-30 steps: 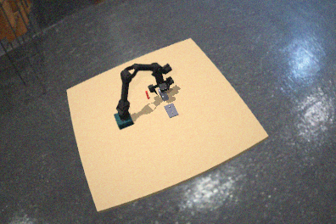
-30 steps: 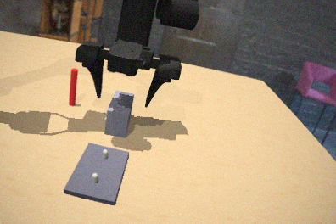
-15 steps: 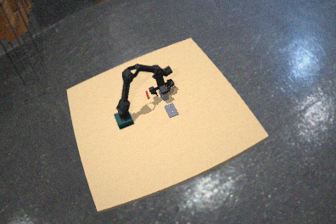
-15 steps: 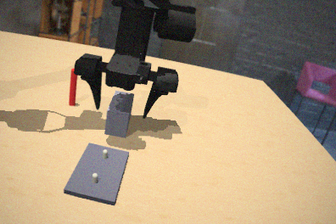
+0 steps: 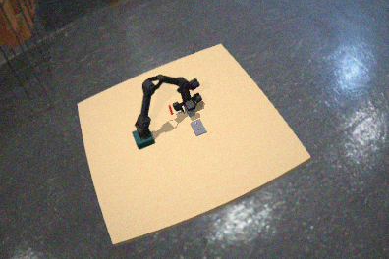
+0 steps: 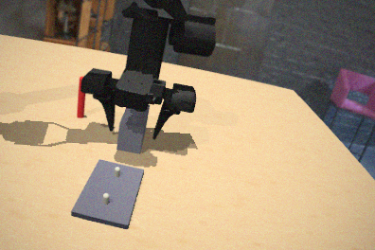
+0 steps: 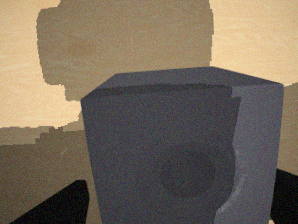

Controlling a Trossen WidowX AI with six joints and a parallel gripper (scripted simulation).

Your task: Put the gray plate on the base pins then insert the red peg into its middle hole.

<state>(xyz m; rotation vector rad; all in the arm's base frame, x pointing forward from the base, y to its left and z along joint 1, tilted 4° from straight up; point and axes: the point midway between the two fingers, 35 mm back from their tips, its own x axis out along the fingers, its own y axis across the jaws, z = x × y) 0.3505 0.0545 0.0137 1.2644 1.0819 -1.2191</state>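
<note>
The gray plate [image 6: 130, 144] [image 7: 135, 125] is a thick block beyond the base as seen in the exterior view, close to the tabletop. A dark round hole in its top shows in the wrist view. My gripper [image 6: 133, 133] [image 7: 173, 183] [image 5: 189, 111] is open, pointing down, with one finger on each side of the plate. In the wrist view, a gap shows between the left finger and the plate. The flat gray base [image 5: 198, 129] [image 6: 125, 195] lies nearby, its two pale pins [image 6: 117, 171] bare. The red peg [image 5: 171, 109] [image 6: 80, 102] stands upright, partly hidden behind the gripper in the exterior view.
The wooden tabletop [image 5: 196, 178] [image 6: 227, 205] carries everything. The arm's teal mount [image 5: 142, 140] stands at the left in the top view. The arm's shadow falls around the plate. A pink chair [image 6: 355, 93] stands beyond the table edge.
</note>
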